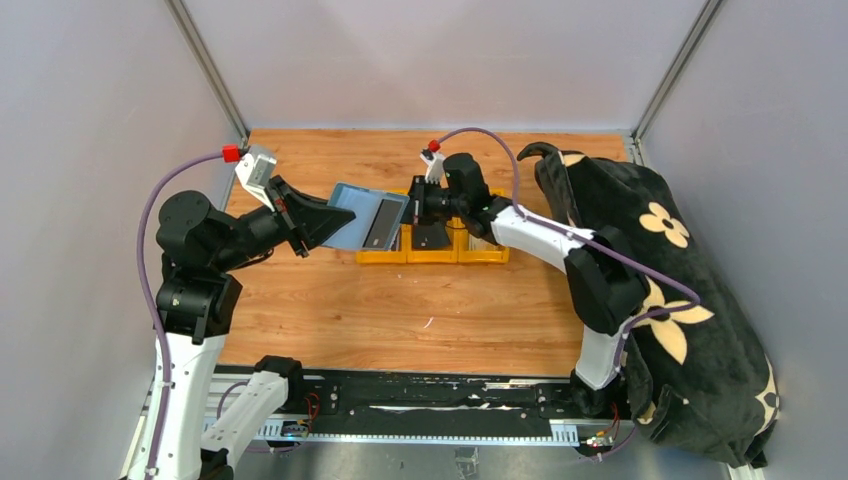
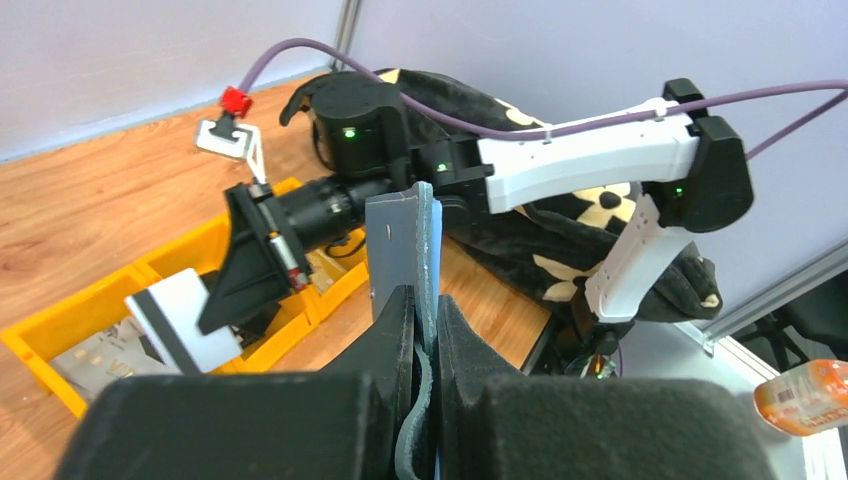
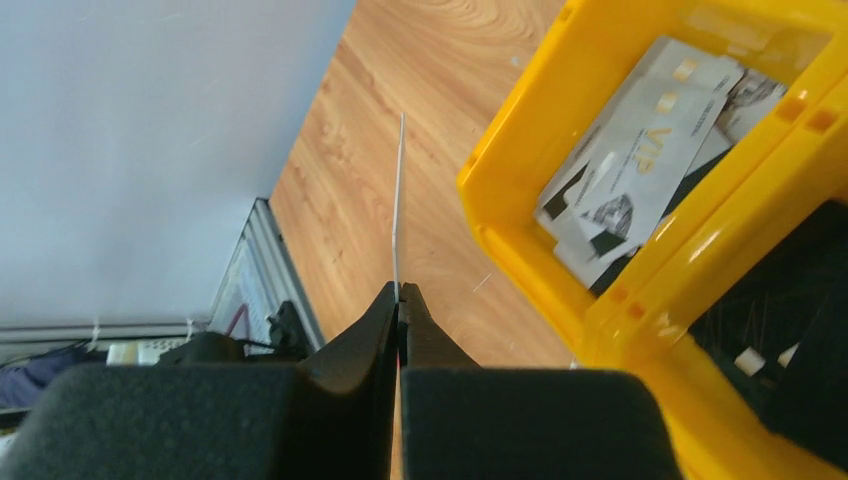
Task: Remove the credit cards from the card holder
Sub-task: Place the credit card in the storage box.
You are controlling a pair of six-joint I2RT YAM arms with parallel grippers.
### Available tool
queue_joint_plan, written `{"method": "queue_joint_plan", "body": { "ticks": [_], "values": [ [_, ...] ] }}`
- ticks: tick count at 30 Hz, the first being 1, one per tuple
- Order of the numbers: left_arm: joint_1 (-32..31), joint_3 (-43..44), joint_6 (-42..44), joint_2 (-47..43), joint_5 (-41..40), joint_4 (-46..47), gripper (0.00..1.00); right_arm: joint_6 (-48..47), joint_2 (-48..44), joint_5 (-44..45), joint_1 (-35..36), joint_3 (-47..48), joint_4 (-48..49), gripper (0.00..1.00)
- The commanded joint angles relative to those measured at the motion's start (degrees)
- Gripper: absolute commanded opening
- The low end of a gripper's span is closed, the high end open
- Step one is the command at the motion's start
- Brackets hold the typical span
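The slate-blue card holder hangs tilted above the table left of centre, with my left gripper shut on one end of it. In the left wrist view the card holder rises edge-on from between the fingers of the left gripper. My right gripper is just right of the holder and apart from it. It is shut on one of the credit cards, white with a dark stripe, above the yellow bins. In the right wrist view that card is a thin edge-on line rising from the right gripper.
A row of yellow bins sits at mid-table; one bin holds several loose cards. A black cloth with pale flowers is heaped along the right side, beside the right arm's base. Grey walls close in the table.
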Motion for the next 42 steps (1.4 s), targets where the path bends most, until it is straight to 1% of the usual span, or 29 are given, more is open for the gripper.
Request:
{"method": "queue_joint_plan", "body": {
  "ticks": [1,8,14,16,17,18,20,22,27,31,37,40,42],
  "values": [
    [0.23,-1.03,-0.84,-0.77,1.89,2.52,0.0,-2.72,5.96,3.81,0.83,6.31,-3.48,0.0],
    [0.23,-2.11,-1.78,-1.43,2.75,2.83,0.0,-3.97,18.42,5.24,0.89,16.84,-6.54,0.0],
    [0.23,-1.4,0.28,-1.66,2.79,0.46,0.0,-4.17,25.1,6.9,1.17,22.33,-9.01,0.0],
    [0.23,-1.5,0.18,-1.97,2.83,0.5,0.0,-4.35,25.79,7.91,1.32,22.83,-9.45,0.04],
    [0.23,-1.49,0.25,-2.08,2.77,0.44,0.0,-4.39,25.75,8.35,1.44,22.79,-9.67,0.08],
    [0.23,-1.44,0.33,-2.18,2.73,0.53,0.0,-4.51,25.4,8.99,1.67,22.49,-9.66,0.15],
    [0.23,-1.47,0.4,-2.41,2.73,0.55,0.0,-4.79,24.2,9.72,1.93,21.72,-9.42,0.31],
    [0.23,-1.31,0.43,-2.37,2.8,0.53,0.0,-5.06,22.7,10.23,2.19,21.12,-9.3,0.43],
    [0.23,-0.72,0.79,-2.83,2.83,-0.28,0.0,-5.56,16.62,10.85,2.37,18.65,-8.37,0.57],
    [0.23,-0.24,0.54,-2.88,2.71,-0.13,0.0,-6.47,9.05,10.89,2.55,15.89,-7.91,0.71],
    [0.18,1.3,0.28,-2.82,2.54,-0.05,0.0,-10.21,-3.47,12.02,2.21,11.02,-10.56,0.75],
    [0.23,1.0,-0.54,-2.96,2.5,1.41,0.0,-9.95,-11.71,7.62,0.61,5.39,-6.83,0.77],
    [0.23,0.15,-0.97,-3.01,1.84,2.54,0.0,-8.82,-17.06,2.38,-1.29,0.36,-1.32,0.78]
  ]
}}
